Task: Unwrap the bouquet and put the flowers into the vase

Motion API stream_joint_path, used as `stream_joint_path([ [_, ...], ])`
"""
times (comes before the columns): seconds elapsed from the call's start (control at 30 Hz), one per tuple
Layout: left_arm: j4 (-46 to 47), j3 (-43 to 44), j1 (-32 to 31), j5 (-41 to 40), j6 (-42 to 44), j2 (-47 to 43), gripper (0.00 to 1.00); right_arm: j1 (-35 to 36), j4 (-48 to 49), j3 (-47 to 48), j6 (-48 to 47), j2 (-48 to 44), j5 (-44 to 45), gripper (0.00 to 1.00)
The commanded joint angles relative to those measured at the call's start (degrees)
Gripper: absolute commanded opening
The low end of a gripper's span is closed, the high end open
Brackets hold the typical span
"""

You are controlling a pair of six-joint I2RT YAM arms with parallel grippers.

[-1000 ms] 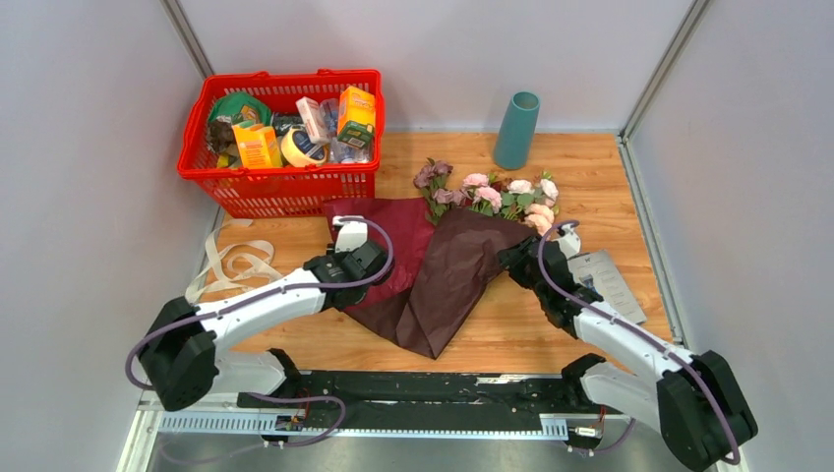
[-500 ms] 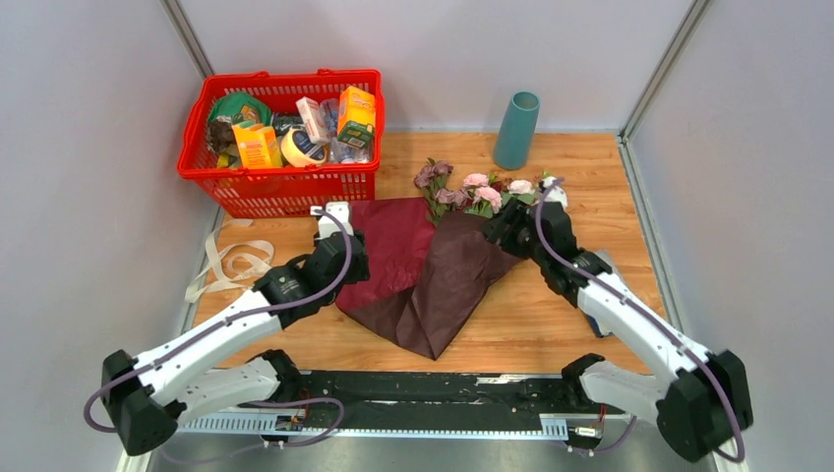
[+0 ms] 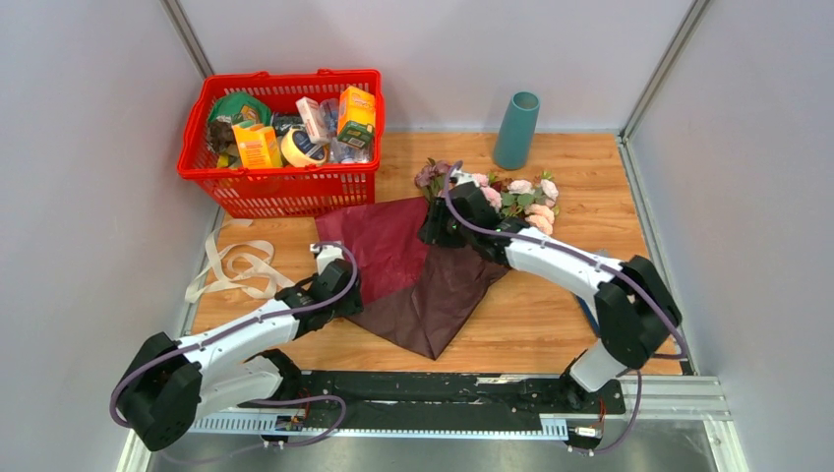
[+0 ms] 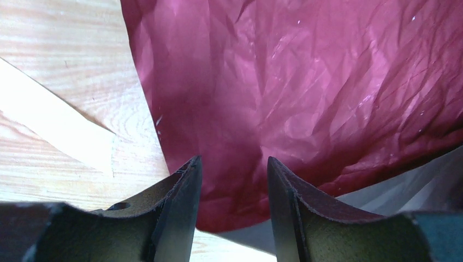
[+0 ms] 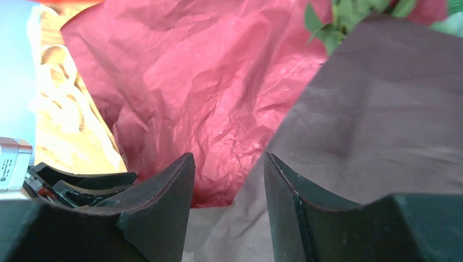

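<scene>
The bouquet lies unwrapped mid-table: a burgundy sheet (image 3: 386, 243) and a darker brown sheet (image 3: 443, 295) are spread flat, with the flowers (image 3: 511, 195) at their far end, pink, cream and mauve heads toward the vase (image 3: 515, 131). The teal vase stands upright at the back. My left gripper (image 3: 339, 282) is open at the burgundy sheet's (image 4: 306, 82) near-left edge, nothing pinched. My right gripper (image 3: 434, 232) is open well above the seam between the burgundy (image 5: 191, 82) and brown paper (image 5: 382, 109), just short of the green leaves (image 5: 338, 16).
A red basket (image 3: 280, 192) full of groceries stands at the back left. The loose cream ribbon (image 3: 236, 261) lies on the wood left of the paper, a strip of it (image 4: 54, 125) beside my left fingers. Grey walls close in on both sides.
The right arm swung left across the bouquet to the middle of the paper. The left gripper drew back toward the near edge and opened wider, and the burgundy sheet now lies flatter.
</scene>
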Motion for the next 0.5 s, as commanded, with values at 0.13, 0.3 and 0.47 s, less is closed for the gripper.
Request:
stream_joint_path([
  [0.13, -2.26, -0.32, 0.37, -1.02, -6.47, -2.32, 0.56, 8.34, -6.22, 11.97, 0.93, 11.65, 14.01, 0.53],
  [0.3, -3.41, -1.19, 0.37, -3.48, -6.82, -7.16, 0.56, 10.72, -7.8, 14.7, 1.98, 16.05, 17.46, 0.54],
  [0.47, -2.98, -2.69, 0.37, -4.54, -7.26, -9.45, 0.56, 10.99, -10.7, 16.72, 5.67, 19.04, 19.39, 0.55],
])
